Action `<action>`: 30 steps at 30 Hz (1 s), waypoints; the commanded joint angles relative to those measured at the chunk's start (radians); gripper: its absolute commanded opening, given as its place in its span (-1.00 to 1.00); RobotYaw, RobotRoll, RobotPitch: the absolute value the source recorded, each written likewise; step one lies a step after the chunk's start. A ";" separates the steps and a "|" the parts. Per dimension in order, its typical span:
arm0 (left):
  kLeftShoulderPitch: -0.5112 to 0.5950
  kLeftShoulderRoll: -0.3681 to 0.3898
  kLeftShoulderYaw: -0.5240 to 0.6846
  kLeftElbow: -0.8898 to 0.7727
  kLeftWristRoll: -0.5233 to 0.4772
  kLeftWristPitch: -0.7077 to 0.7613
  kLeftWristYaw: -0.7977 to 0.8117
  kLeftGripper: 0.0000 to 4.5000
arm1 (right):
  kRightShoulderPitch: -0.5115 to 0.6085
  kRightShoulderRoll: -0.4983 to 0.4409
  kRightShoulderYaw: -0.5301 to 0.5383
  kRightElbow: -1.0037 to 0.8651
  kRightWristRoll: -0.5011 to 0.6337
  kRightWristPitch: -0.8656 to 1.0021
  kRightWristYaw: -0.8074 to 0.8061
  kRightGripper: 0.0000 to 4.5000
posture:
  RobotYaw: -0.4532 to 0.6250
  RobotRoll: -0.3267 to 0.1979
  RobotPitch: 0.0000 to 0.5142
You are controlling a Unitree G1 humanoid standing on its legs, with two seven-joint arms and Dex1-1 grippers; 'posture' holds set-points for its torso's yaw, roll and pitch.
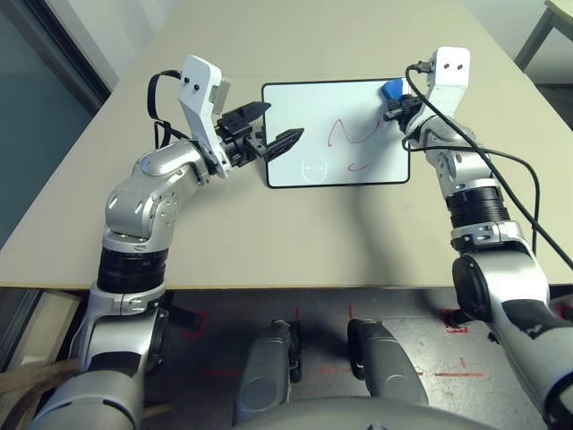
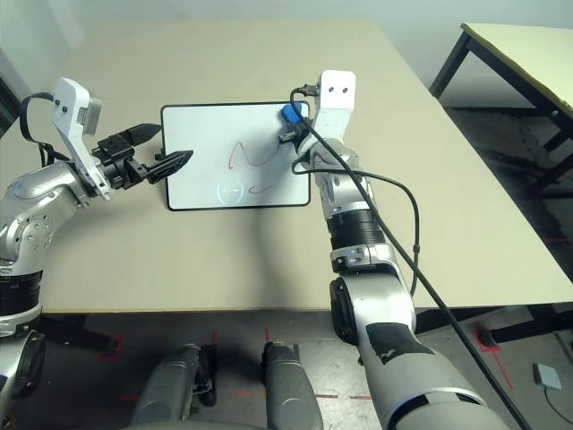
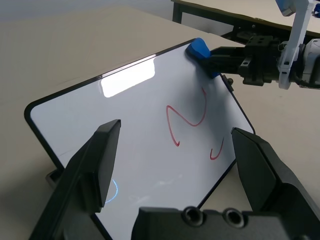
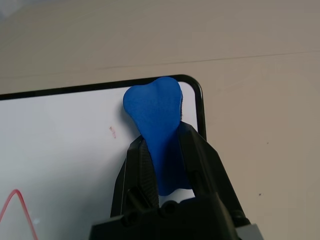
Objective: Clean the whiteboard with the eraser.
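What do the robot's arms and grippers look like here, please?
Both arms are jointed silver metal with black bands. Each wrist carries a white housing. The left gripper and right gripper have black, tapering fingers. Black cables run along both arms.

This looks like a robotics lab or test room set up in an office-like space. A plain beige worktop [image 1: 358, 233] with nothing decorative on it carries a small whiteboard [image 1: 304, 103] marked with red scribbles. Beyond the right gripper [image 2: 288, 125], off to its right, stands a second table [image 2: 528, 49] with a pale top and dark metal legs on a grey floor [image 2: 501, 116]. Red tape marks [image 1: 457, 327] are stuck to the floor below the worktop's near edge, like position markers. To the left of the left gripper [image 1: 269, 134], a dark-framed glass partition [image 1: 36, 98] runs along the side.
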 commanded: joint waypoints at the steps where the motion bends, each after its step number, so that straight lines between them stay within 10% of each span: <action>1: 0.003 0.002 -0.013 0.008 0.016 -0.009 -0.009 1.00 | 0.044 0.046 0.026 -0.013 0.012 0.025 0.023 -0.62 | -0.10 0.25 -0.40; 15: 0.004 0.014 -0.014 0.011 0.040 -0.016 -0.030 1.00 | 0.240 0.160 0.165 -0.239 -0.004 0.151 0.116 -0.62 | -0.10 0.25 -0.39; 30: 0.019 0.062 -0.028 -0.008 0.067 0.015 -0.064 1.00 | 0.091 0.115 0.101 -0.078 -0.009 0.024 0.057 -0.62 | -0.09 0.25 -0.40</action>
